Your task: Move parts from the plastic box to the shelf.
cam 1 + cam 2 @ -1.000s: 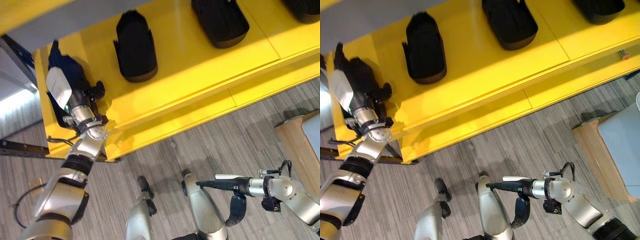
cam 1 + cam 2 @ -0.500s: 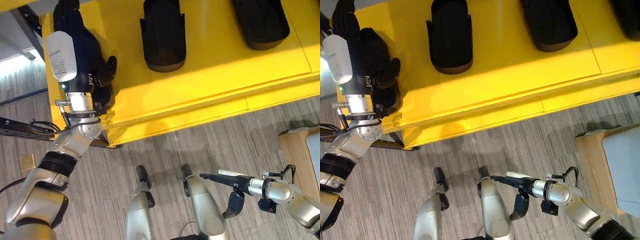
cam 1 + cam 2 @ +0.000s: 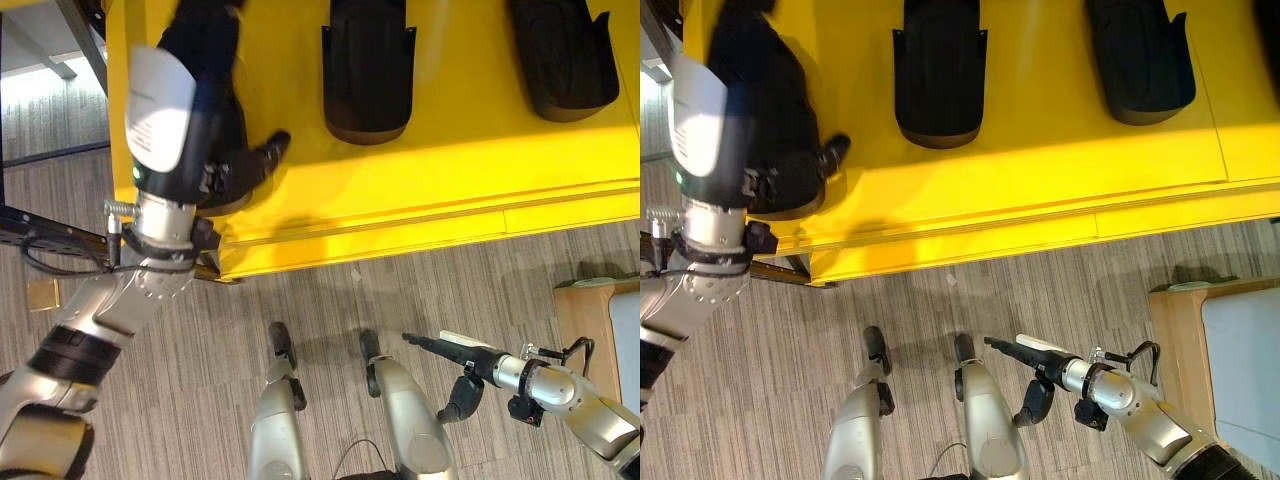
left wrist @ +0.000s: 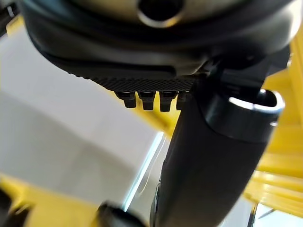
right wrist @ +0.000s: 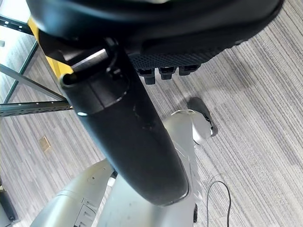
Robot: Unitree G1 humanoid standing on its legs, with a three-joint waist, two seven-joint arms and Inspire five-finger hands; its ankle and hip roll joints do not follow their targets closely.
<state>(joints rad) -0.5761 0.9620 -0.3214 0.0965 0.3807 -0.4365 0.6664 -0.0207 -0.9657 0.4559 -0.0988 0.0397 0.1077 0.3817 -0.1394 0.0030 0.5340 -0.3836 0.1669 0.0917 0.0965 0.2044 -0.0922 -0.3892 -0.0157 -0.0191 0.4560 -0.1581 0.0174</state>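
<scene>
A long yellow shelf point(image 3: 450, 190) runs across the top of the eye views. Two black moulded parts point(image 3: 368, 70) point(image 3: 560, 60) lie on it, apart from each other. At the shelf's left end my left hand point(image 3: 215, 120), with a white cover on its back, reaches over a third black part point(image 3: 790, 200). Its thumb point(image 4: 208, 161) sticks out straight; whether the palm touches the part is hidden. My right hand point(image 3: 470, 360) hangs low over the floor at the lower right, fingers straight, thumb point(image 5: 132, 142) extended, holding nothing.
A wooden-rimmed box point(image 3: 590, 310) with a pale inside stands on the floor at the right edge. The shelf's dark metal frame point(image 3: 40, 225) juts out at the left. A small tan square point(image 3: 42, 295) lies on the striped grey floor.
The camera has swung, so the shelf now lies more level. My left hand stays over the part at the shelf's left end and looms larger, thumb spread. The right hand has hardly moved.
</scene>
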